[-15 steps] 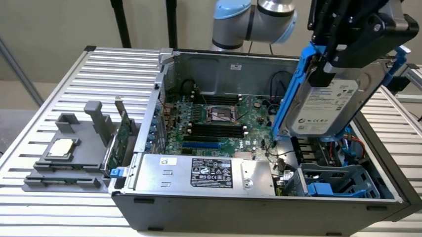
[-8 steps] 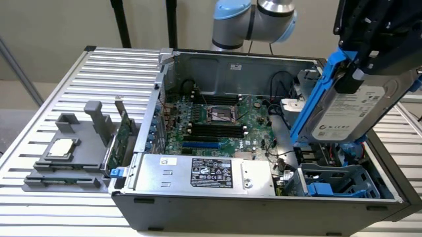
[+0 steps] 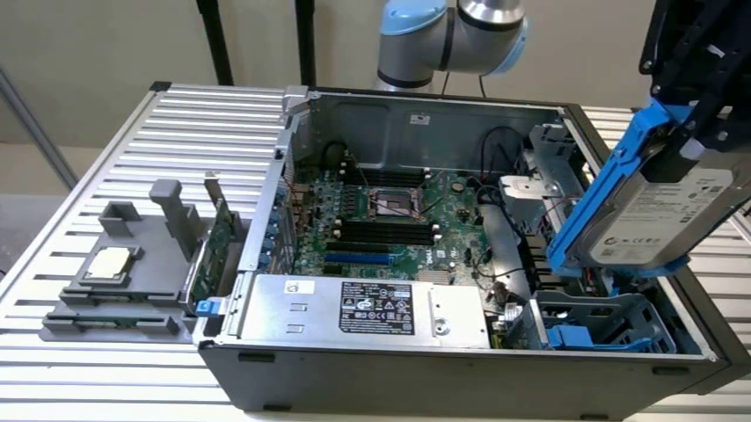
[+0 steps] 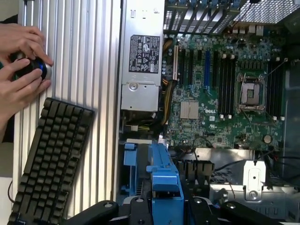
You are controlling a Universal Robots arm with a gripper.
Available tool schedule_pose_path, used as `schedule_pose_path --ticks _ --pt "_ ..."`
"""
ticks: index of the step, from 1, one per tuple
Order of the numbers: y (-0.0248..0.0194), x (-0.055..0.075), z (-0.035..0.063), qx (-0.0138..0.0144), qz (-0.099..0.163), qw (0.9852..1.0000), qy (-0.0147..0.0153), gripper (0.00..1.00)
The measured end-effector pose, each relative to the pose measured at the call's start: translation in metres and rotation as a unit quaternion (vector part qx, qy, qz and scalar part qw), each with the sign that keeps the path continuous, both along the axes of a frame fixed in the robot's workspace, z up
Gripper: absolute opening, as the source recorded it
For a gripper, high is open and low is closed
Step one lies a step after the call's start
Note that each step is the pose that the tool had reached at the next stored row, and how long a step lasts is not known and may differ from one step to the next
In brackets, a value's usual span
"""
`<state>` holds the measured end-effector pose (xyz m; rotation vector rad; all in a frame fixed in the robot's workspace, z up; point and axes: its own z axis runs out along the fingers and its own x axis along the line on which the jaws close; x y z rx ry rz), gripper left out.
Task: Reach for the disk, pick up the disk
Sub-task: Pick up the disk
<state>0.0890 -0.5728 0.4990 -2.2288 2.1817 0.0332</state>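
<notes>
The disk, silver-grey with a white label and a blue bracket around it, hangs tilted in the air above the drive bay at the exterior view's right, clear of the case. The gripper is pinched on the disk's upper end, its black fingers pressed against the bracket's sides. In the wrist view the gripper shows the same hold: black fingers on either side of the blue bracket edge.

Below the disk, the blue bay sits in the case's near corner on the exterior view's right. The motherboard lies in the middle of the open case, with an empty CPU socket near its centre. The power supply, silver with a black label, runs along the case's near wall.

Outside the case, on the exterior view's left, a grey fixture on the slatted table carries a small square chip.

In the wrist view a black keyboard lies on the table beside the case, and a person's hands hold a dark round knob near it.
</notes>
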Motion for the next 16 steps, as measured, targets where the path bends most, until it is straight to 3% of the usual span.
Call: schedule_pose_path --ticks 7,9,16 --pt "-0.0127 0.008 -0.0004 0.0006 0.000 1.0000 0.0016 0.33" --pt "-0.0134 0.011 -0.0008 0.0018 0.000 1.0000 0.0016 0.33" --pt "-0.0134 0.012 -0.0008 0.0019 0.000 1.0000 0.0022 0.33"
